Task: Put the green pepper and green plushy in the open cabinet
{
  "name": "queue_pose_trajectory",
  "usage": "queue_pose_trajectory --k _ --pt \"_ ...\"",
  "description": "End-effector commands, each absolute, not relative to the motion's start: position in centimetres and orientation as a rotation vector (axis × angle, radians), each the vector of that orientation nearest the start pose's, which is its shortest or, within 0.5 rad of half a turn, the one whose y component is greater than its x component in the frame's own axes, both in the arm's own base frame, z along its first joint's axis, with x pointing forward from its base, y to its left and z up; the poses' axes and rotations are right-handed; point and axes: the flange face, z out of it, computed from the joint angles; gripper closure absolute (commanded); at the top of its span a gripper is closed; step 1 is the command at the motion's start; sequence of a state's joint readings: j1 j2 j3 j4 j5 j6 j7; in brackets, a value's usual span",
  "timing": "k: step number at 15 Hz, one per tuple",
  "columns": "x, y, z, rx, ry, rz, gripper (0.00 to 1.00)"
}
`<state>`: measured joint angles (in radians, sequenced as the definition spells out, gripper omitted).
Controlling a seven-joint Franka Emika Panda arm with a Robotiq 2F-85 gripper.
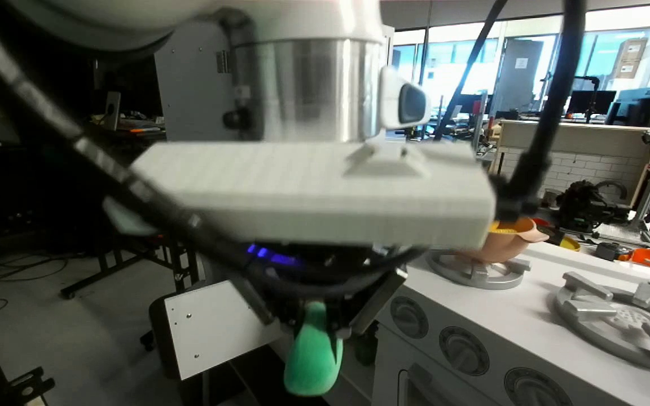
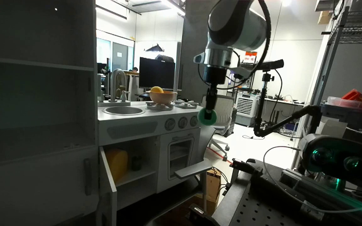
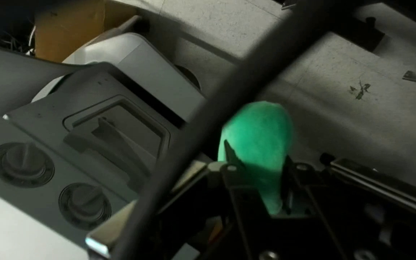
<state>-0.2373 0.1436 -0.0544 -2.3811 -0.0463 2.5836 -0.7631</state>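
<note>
My gripper [image 1: 319, 332] is shut on the green plushy [image 1: 312, 366], which hangs down from the fingers. In an exterior view the plushy [image 2: 201, 116] is in the air by the knob end of the white toy kitchen. The wrist view shows the plushy [image 3: 260, 133] between both fingertips [image 3: 257, 153]. The open cabinet [image 2: 140, 176] is low in the kitchen, below and to the left of the gripper there. Its white door [image 2: 108, 185] stands open; the door [image 1: 218, 332] shows in both exterior views. A dark rounded thing on its shelf looks like the green pepper [image 2: 136, 163].
A yellow thing [image 2: 117, 164] stands in the cabinet by the door. An orange bowl [image 2: 162, 97] with round fruit sits on a burner. A tall white cupboard [image 2: 39, 175] adjoins the kitchen. A black cable [image 3: 208, 119] crosses the wrist view.
</note>
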Motion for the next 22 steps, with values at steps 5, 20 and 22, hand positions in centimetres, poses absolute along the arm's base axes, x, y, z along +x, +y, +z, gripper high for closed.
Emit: queue_pose_trajectory --k 5,20,22 --pt "43.5 -11.9 18.4 -3.165 -0.711 -0.404 0.94" --pt "54.7 -6.7 4.8 -3.135 -0.515 -0.867 0.94" --pt "56.4 -6.2 3.6 -3.125 -0.486 -0.905 0.94"
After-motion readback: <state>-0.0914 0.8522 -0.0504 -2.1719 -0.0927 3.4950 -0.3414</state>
